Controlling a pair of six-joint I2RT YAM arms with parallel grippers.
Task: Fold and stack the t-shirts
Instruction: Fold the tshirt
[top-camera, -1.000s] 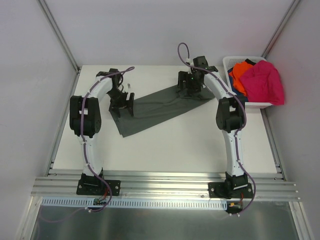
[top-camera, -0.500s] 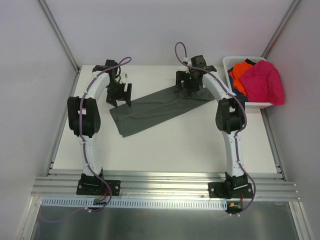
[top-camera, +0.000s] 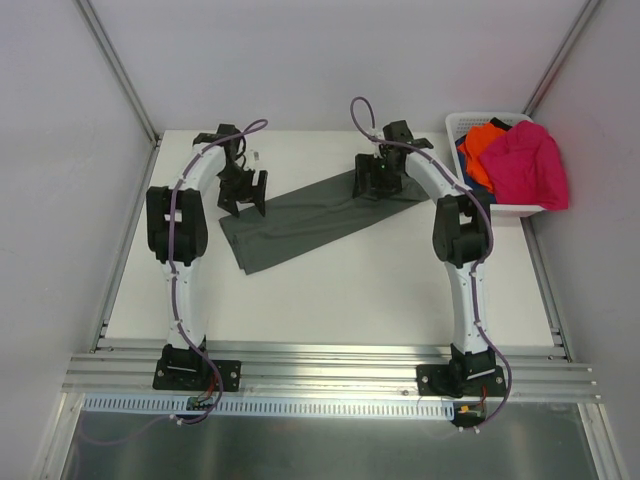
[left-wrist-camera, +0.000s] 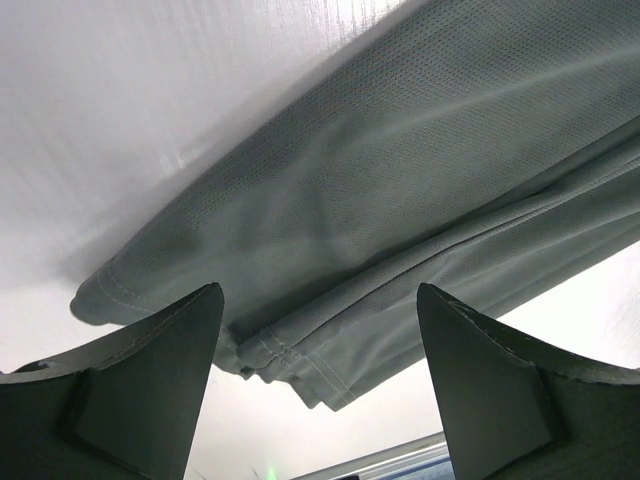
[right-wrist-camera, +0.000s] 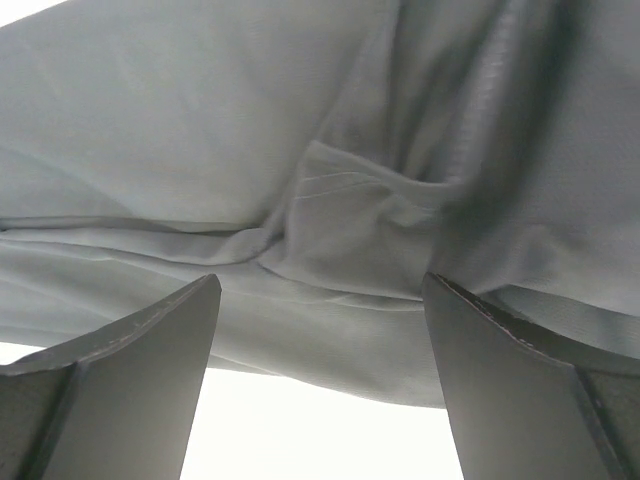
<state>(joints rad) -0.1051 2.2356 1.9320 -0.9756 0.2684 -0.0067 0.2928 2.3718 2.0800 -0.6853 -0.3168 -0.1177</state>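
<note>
The dark grey-green t-shirt (top-camera: 305, 222), a fine-mesh knit folded into a long strip, lay hemmed corner just ahead of the left tool (top-camera: 243, 198), creased end under the right tool (top-camera: 378, 184); both gaped empty.

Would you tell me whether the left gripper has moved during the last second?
Yes: the left gripper has shifted slightly toward the far edge of the table.

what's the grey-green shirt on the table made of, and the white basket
Grey-green shirt: seemingly thin synthetic mesh knit, matte; fine pinhole texture and stitched hems show close up. White basket: probably moulded plastic, from its rigid thin rim; too small to confirm.
</note>
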